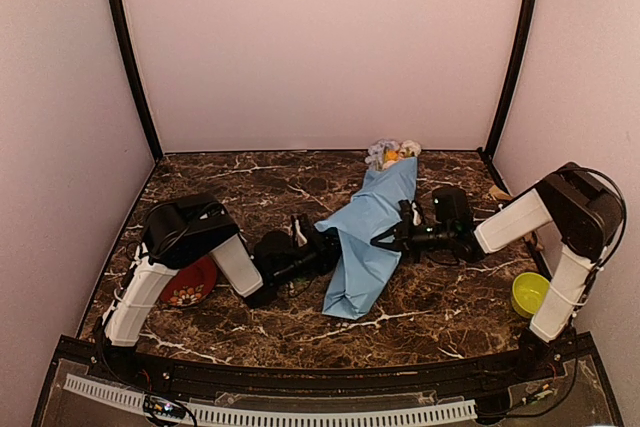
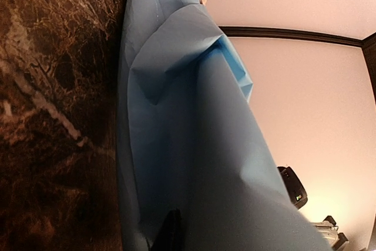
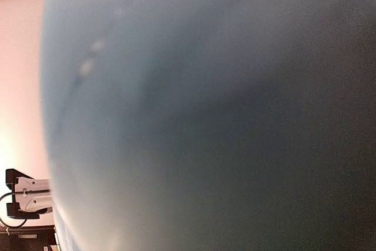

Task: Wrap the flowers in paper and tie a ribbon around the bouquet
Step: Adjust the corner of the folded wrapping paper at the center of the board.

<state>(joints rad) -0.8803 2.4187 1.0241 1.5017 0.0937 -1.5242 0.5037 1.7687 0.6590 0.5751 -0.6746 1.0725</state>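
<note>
Step (judged): wrap being closed | long light-blue paper-wrapped bouquet (image 1: 368,237) lies mid dark marble table (image 1: 250,187), flower heads (image 1: 392,153) toward 12 o'clock | left pincer (image 1: 322,242) pinches paper (image 2: 194,145) at 9 o'clock | right pincer (image 1: 388,239) clenched at 3 o'clock flank | next: tying likely needs one pincer holding the wrap shut.

The bouquet (image 1: 372,237) bars the table's (image 1: 240,182) middle, with the left gripper (image 1: 322,245) and right gripper (image 1: 386,240) against its 2 sides. A red dish (image 1: 190,283) crowds the left edge, a green cup (image 1: 528,294) the near right corner; the far left corner lies open.
</note>
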